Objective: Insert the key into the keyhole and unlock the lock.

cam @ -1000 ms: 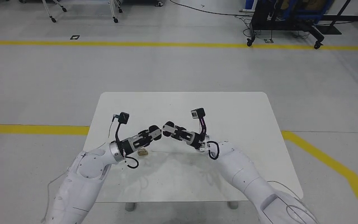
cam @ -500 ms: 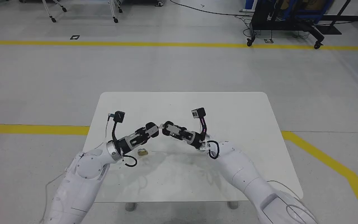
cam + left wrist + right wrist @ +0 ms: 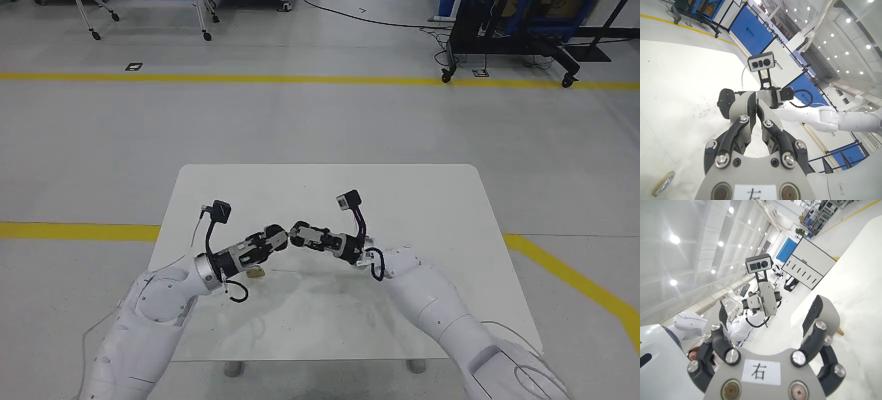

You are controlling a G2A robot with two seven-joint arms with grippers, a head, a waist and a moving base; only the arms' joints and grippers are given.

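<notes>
White floor crossed by yellow lines [image 3: 300, 78] runs all round my table [image 3: 430, 200], and a black wheeled rack [image 3: 510, 40] stands far off beyond the far right corner. Both my grippers meet above the middle of the surface, a little left of centre, well inside all four edges. Broad white surface lies between them and the far edge, and more toward the right edge. My left gripper [image 3: 756, 96] has its ribbed fingers [image 3: 743, 106] pressed together at the tips. Whether the key sits between them I cannot tell. My right gripper [image 3: 770, 303] faces it tip to tip with its fingers [image 3: 814, 311] spread wide. In the left wrist view one dark pad of the right gripper stands just beside my left fingertips. A small tan piece [image 3: 256, 270] lies flat on the surface in the left half, about midway between the far and near edges. It sits beneath my left forearm, behind the left fingertips and nearer the near edge than they are. Neither gripper touches it. It also shows in the right wrist view, as a tan corner past my right gripper's outer finger.
</notes>
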